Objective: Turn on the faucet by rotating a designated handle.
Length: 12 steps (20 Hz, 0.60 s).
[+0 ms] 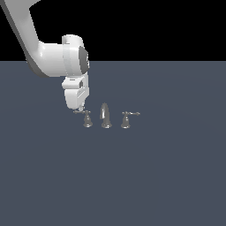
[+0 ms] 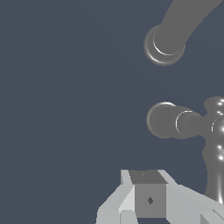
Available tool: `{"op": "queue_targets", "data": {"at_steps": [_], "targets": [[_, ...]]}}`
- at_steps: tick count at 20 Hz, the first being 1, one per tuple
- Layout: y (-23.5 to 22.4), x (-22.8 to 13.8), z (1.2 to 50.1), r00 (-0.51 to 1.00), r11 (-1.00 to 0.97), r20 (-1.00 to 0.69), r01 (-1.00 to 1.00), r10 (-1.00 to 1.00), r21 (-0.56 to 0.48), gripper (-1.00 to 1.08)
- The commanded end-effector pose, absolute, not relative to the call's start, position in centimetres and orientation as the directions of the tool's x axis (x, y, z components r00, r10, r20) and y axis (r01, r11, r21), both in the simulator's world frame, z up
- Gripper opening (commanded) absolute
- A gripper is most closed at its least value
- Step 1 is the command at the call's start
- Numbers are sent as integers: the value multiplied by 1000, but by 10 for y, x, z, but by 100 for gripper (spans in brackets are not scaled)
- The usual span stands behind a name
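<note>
can't tell if my hand is open or closed; it's right at the handle tip, so it could slip off

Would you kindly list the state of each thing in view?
handle: upright on its base, arm pointing to the exterior view's left.
twin handle: upright, arm pointing right, untouched.
spout: upright, arched.
gripper: at the handle's arm tip; whether the jaws are open or shut is unclear.

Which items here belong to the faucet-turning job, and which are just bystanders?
Job:
- left-pointing handle, near the exterior view's left
- gripper, beside that handle's lever tip
- faucet spout, in the middle

Bystanders:
- twin handle, lever pointing right
- grey floor
</note>
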<state>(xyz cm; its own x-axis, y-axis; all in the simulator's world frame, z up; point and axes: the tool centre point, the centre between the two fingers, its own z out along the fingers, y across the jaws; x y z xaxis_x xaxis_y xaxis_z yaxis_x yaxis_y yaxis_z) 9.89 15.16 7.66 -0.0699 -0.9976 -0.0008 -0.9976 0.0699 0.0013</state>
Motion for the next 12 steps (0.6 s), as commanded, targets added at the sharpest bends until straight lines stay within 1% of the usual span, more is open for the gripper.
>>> {"op": "queue_targets", "data": {"at_steps": [1,12], "targets": [[151,99,77,-72,72,0,-997,-997,0,-100],[168,71,77,-71,71,0,-997,-997,0,-100]]}}
